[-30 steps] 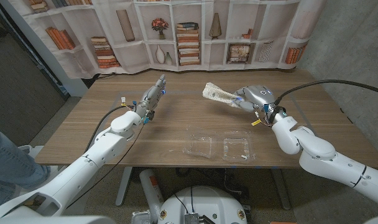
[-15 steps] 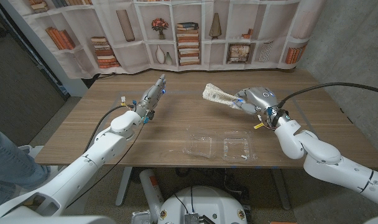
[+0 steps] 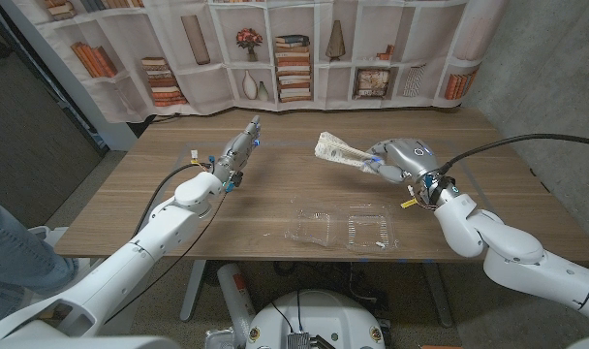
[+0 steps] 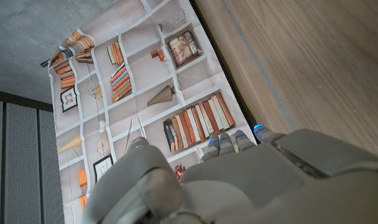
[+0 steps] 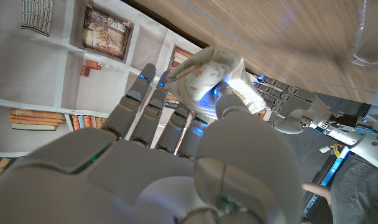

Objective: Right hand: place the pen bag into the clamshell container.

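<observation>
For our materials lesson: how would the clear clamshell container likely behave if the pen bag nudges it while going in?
The clamshell looks thin and see-through, so it is probably light and may slide on the smooth table. It lies open and low, so tipping seems unlikely. Its thin walls may flex if the bag in the right hand presses down.

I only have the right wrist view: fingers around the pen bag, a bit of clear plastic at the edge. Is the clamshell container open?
Observer: Yes, the clamshell container lies open, both halves on the table.
Operator: Is the bag over it?
Observer: No, the pen bag is in the right hand, farther back on the table than the container.
Operator: Left hand in the way?
Observer: No, the left hand is off to the container's left.
</observation>
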